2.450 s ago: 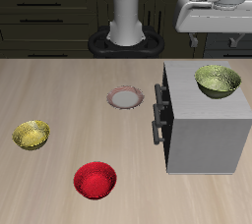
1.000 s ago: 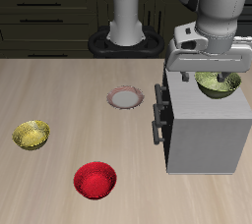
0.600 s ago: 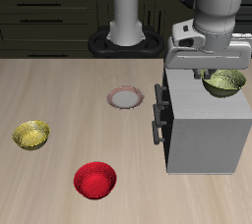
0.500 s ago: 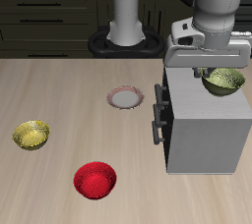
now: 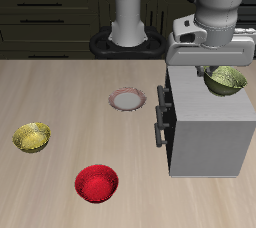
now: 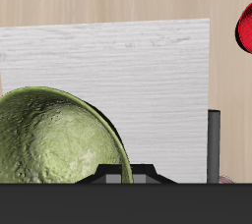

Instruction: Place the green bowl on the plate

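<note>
green bowl (image 5: 227,80): olive, mottled inside, hanging directly under the gripper and seemingly just clear of the cabinet top; the wrist view (image 6: 54,140) shows it tight against the fingers, filling much of the frame.
gripper (image 5: 212,72): clamped on the green bowl's rim, judging by how the bowl sits tilted beneath it; the fingers themselves are mostly hidden, so the rim pinch is a reading, not a clear sight.
why held so: a rim pinch lets the bowl hang open side up, ready to be set down flat.
grey cabinet (image 5: 207,122): straight below the gripper, its pale top plain in the wrist view (image 6: 138,81), a dark handle on the side facing the plate.
plate (image 5: 127,99): pink-rimmed, on the table well away from the gripper, lower than the cabinet top, nothing on it.
red bowl (image 5: 97,183): farther off than the plate, toward the table's front edge.
yellow bowl (image 5: 31,137): farthest from the gripper.
stage: lift under way; the carry likely wants more height first.
</note>
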